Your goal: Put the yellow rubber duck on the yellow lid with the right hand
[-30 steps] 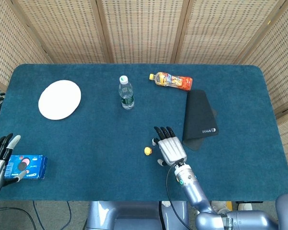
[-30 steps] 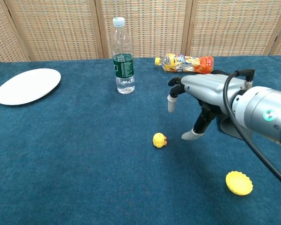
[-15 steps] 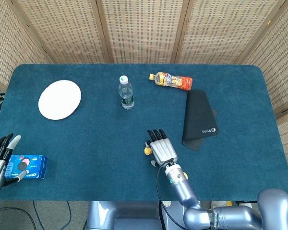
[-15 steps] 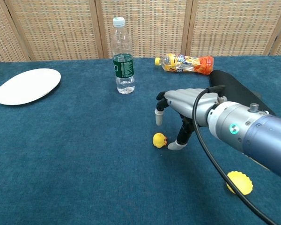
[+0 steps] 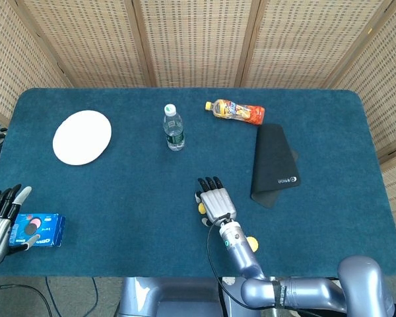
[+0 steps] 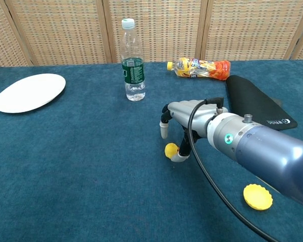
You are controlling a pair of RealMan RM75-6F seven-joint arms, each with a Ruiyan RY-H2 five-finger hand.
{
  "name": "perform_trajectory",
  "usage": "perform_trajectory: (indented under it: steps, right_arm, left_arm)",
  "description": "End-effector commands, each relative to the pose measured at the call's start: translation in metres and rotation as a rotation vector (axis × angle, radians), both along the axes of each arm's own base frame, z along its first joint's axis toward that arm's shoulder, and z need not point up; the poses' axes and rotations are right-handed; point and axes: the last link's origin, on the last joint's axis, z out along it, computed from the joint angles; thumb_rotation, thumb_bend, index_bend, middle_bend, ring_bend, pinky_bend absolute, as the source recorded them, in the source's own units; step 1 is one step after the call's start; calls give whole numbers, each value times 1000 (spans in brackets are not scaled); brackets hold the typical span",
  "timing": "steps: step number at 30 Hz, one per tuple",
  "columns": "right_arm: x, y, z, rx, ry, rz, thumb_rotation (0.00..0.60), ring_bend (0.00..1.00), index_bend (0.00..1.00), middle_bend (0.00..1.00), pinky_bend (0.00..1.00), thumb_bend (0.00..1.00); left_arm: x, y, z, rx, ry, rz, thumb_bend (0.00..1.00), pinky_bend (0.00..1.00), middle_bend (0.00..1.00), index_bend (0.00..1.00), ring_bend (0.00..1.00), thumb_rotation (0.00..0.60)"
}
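The small yellow rubber duck (image 6: pixel 170 150) sits on the blue tablecloth, half hidden under my right hand in the head view (image 5: pixel 201 209). My right hand (image 6: pixel 192 115) (image 5: pixel 216 203) hovers over it with fingers spread. Its thumb tip (image 6: pixel 180 155) is against the duck's right side, and the other fingers (image 6: pixel 164 132) hang just above and left of it. The duck is not gripped. The yellow lid (image 6: pixel 257 196) (image 5: pixel 252 244) lies flat near the table's front, to the right of the hand. My left hand (image 5: pixel 1 218) is at the front left corner, fingers apart, holding nothing.
A white plate (image 5: pixel 82 137) lies at the far left, and an upright water bottle (image 6: pixel 133 60) stands behind the duck. An orange juice bottle (image 6: pixel 199 68) lies on its side at the back. A black pouch (image 6: pixel 255 103) is at the right. A blue packet (image 5: pixel 36 230) lies beside my left hand.
My right hand has moved left and down toward the duck, and its thumb now reaches the duck's side. The duck, the lid and my left hand stay put.
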Motion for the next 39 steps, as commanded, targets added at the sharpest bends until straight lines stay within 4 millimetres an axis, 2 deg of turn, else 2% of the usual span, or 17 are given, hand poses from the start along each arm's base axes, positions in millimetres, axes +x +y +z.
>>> perform_trajectory:
  steps: [1, 16, 23, 39]
  right_arm:
    - [1, -2, -2, 5, -2, -3, 600, 0, 405, 70, 0, 188]
    - [-2, -12, -16, 12, 35, -15, 600, 0, 445, 84, 0, 189]
    - [-6, -17, -14, 5, 39, -30, 600, 0, 468, 95, 0, 189]
    - [-7, -8, -20, 37, 32, -32, 600, 0, 542, 120, 2, 189]
  left_arm:
    - [-1, 1, 0, -1, -1, 5, 106, 0, 0, 0, 0, 600]
    - [-5, 3, -4, -17, 3, 25, 106, 0, 0, 0, 0, 600]
    - [-5, 2, -5, -23, 4, 25, 107, 0, 0, 0, 0, 600]
    - [-4, 1, -4, -20, 3, 22, 107, 0, 0, 0, 0, 600]
